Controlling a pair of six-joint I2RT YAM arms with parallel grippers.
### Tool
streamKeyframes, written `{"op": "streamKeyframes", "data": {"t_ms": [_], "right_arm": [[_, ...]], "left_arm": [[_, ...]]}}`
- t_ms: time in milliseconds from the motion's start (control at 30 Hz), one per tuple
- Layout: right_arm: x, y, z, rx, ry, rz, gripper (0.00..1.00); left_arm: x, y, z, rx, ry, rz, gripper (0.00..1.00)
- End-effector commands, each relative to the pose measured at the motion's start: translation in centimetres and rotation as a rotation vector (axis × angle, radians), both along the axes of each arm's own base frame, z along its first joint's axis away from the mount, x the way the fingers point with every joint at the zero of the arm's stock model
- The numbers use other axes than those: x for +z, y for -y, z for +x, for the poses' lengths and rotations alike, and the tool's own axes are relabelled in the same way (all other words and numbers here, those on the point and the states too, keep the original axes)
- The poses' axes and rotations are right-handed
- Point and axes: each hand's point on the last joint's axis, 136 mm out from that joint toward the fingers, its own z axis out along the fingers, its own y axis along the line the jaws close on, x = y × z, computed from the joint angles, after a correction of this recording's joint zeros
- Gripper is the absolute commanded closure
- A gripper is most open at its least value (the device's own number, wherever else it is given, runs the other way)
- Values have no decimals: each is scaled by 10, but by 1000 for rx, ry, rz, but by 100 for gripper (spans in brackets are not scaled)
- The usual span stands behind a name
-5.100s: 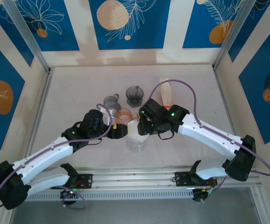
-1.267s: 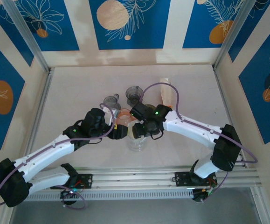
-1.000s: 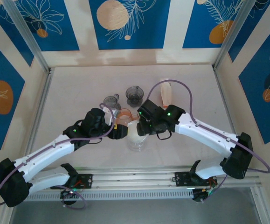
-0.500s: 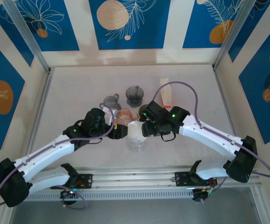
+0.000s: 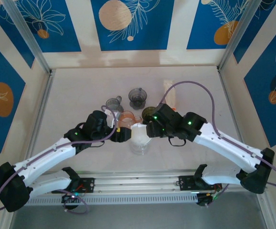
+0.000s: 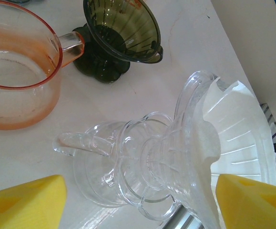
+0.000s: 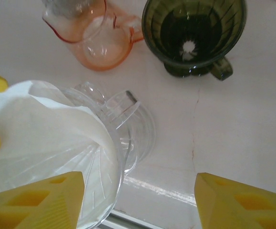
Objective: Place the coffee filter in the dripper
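Right gripper (image 5: 148, 130) drawn back rightward since half a second ago — jaws part open, nothing held. Coffee filter (image 5: 139, 134) seated in dripper (image 6: 142, 162), just left of it; left gripper (image 5: 122, 135) open.

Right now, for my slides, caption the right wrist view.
White paper filter sits in the clear dripper; green dripper stands apart.

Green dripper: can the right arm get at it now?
Probably yes. The green dripper stands on the table just beyond the part-open right gripper, nothing between them; the pink pitcher sits beside it.
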Motion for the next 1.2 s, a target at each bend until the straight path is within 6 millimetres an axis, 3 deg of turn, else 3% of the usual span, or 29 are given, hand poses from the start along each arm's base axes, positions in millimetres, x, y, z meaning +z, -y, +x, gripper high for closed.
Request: {"op": "streamKeyframes", "data": {"t_ms": [0, 200, 333, 467, 567, 867, 1000, 1167], "right_arm": [[17, 11, 5, -57, 85, 34, 36], [11, 48, 7, -216, 119, -25, 37], [-7, 65, 5, -278, 78, -29, 38], [-32, 76, 2, -328, 10, -6, 39], [-47, 78, 1, -342, -26, 11, 40], [-75, 82, -4, -357, -93, 14, 40], [-81, 82, -6, -353, -104, 23, 40], [-84, 84, -8, -356, -105, 30, 40]], "left_arm": [[24, 6, -4, -19, 27, -71, 16], [49, 0, -4, 8, 74, -104, 17], [52, -20, 7, 100, 105, -74, 26], [38, -45, 27, 214, 65, -61, 42], [23, -61, 45, 291, 22, -79, 45], [-17, -59, 91, 345, -57, -62, 43], [-35, -55, 105, 348, -84, -20, 37], [-47, -63, 118, 408, -71, 39, 35]]}}
